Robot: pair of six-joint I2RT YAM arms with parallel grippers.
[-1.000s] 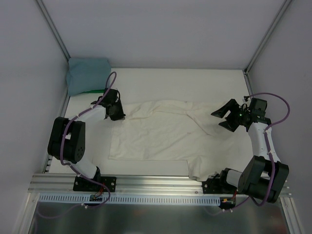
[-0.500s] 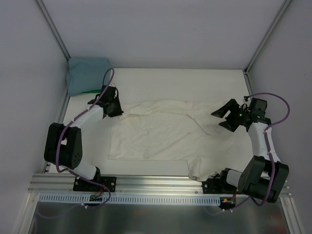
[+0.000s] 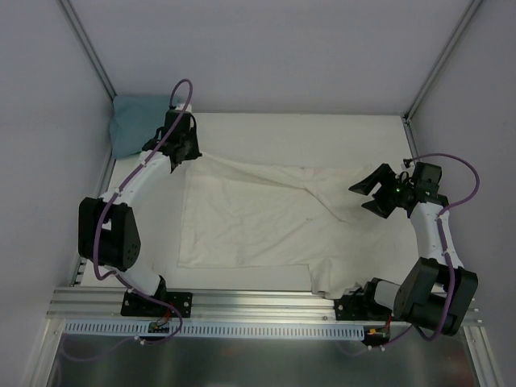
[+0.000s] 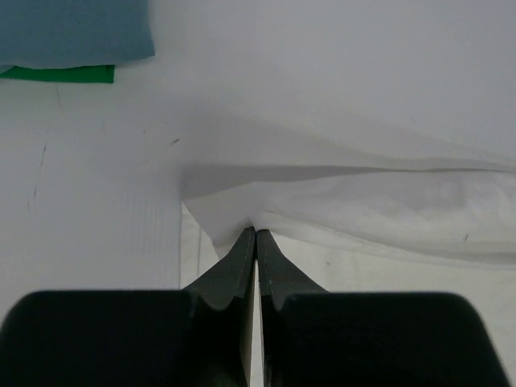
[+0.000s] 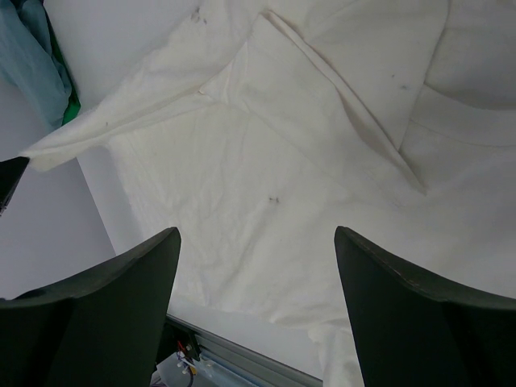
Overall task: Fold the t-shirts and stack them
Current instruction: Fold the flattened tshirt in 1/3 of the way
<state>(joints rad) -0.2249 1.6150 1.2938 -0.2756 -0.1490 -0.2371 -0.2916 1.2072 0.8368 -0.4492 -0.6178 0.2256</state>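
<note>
A cream t-shirt [image 3: 258,218] lies spread over the middle of the white table. My left gripper [image 3: 193,153] is at the far left, shut on the shirt's far-left corner and holding it pulled taut. In the left wrist view the fingers [image 4: 242,254] pinch a fold of the cream t-shirt [image 4: 387,201]. A teal-blue t-shirt [image 3: 141,125] sits bunched in the far-left corner, just beyond that gripper. My right gripper [image 3: 364,195] hovers open over the cream t-shirt's right side. Its wrist view shows mostly the cream t-shirt [image 5: 282,161] below my right gripper [image 5: 256,234].
A green strip [image 4: 60,74] shows under the teal-blue t-shirt [image 4: 72,32]. Grey walls with metal posts close in the table on the left, far and right sides. An aluminium rail [image 3: 258,305] runs along the near edge, and the cream t-shirt's near-right corner hangs towards it.
My left gripper has moved away to the far left, towards the teal-blue t-shirt, drawing the cream t-shirt's corner out taut. The right arm has stayed still.
</note>
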